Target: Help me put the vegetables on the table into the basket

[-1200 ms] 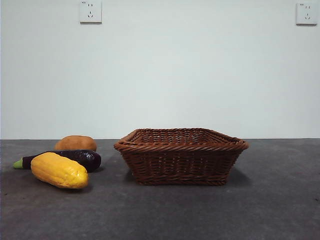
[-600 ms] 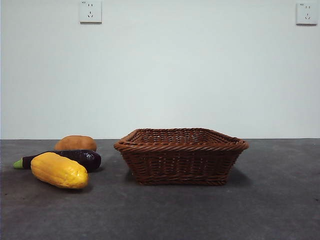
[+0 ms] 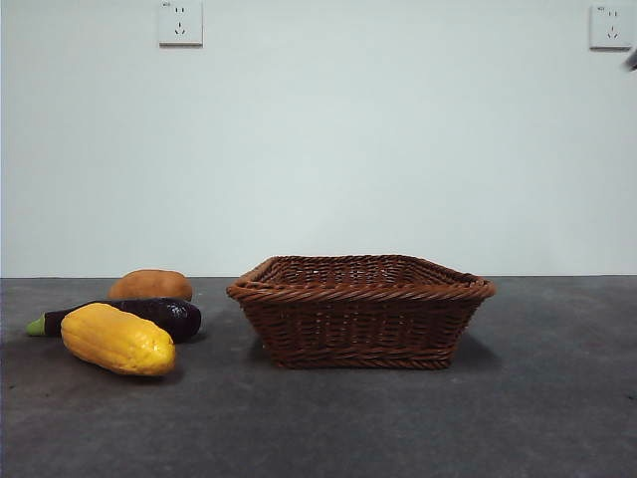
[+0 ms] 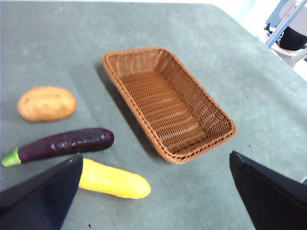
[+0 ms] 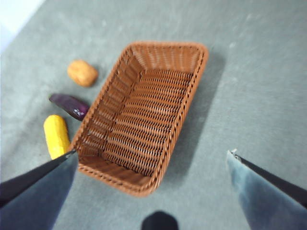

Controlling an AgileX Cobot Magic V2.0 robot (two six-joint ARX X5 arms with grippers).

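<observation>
The yellow corn cob, the dark purple eggplant and the orange-brown potato lie together on the grey table, left of the wicker basket. The basket is empty in both wrist views. My left gripper hangs open high above the table, over the corn, eggplant, potato and basket. My right gripper is open high over the basket, with the corn, eggplant and potato beyond the basket's side.
Two wall sockets are on the white wall behind. A small dark arm tip shows at the right edge of the front view. A metal frame stands beyond the table's corner in the left wrist view.
A small dark arm tip has come into the front view at the upper right edge. The vegetables and the basket have not moved.
</observation>
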